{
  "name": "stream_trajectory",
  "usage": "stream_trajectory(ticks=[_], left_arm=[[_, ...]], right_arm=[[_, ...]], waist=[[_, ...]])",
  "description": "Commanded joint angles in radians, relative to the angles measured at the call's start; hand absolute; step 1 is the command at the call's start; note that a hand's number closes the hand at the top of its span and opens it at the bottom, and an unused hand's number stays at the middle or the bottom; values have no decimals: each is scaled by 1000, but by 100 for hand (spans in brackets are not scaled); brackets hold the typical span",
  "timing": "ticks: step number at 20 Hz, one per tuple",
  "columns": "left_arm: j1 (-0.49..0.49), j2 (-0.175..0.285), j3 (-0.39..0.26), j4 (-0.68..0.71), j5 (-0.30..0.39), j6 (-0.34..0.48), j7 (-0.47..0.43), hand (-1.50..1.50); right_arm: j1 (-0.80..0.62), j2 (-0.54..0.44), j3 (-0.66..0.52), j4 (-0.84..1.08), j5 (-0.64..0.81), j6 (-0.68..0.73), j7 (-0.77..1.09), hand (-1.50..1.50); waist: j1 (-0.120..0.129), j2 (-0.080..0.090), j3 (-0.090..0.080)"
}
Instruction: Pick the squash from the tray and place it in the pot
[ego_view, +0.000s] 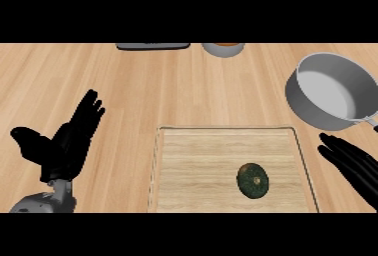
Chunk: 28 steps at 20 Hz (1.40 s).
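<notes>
A dark green squash (253, 180) lies on the wooden tray (192, 165), toward its front right part. The grey pot (328, 92) stands on the counter beyond the tray's right corner, its handle pointing to the right edge. My right hand (354, 167) is at the right edge, just outside the tray's rim, fingers straight and open, apart from the squash. At the left, well clear of the tray, my left hand (70, 140) rests open with fingers up.
A dark flat object (153, 46) and a small bowl with something orange in it (223, 48) sit at the counter's far edge. Bare wooden counter lies between the tray and the pot and to the left.
</notes>
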Motion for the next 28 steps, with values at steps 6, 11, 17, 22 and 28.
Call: stream_trajectory(ticks=[6, 11, 17, 22, 28], left_arm=[[-52, -20, 5, 41, -11, -24, -4, 0], [-118, -51, -21, 14, -61, 23, 91, 0], [-1, -69, -23, -39, -62, -4, 37, 0], [-8, -77, -4, -16, -59, -33, 17, 0], [-16, -57, 51, -24, -39, -77, 30, 0]], right_arm=[[-121, -24, 64, -145, -36, 192, 488, -150], [-279, 91, 151, -110, -35, 268, 659, -150], [-243, 171, 240, -33, 74, 352, 687, -150], [-201, 221, 255, 19, 180, 395, 667, -150], [-190, 410, 379, 25, 375, 356, 715, -150]], waist=[[36, 10, 2], [38, 9, 3], [33, 7, 4], [30, 7, 4], [31, 7, 4]])
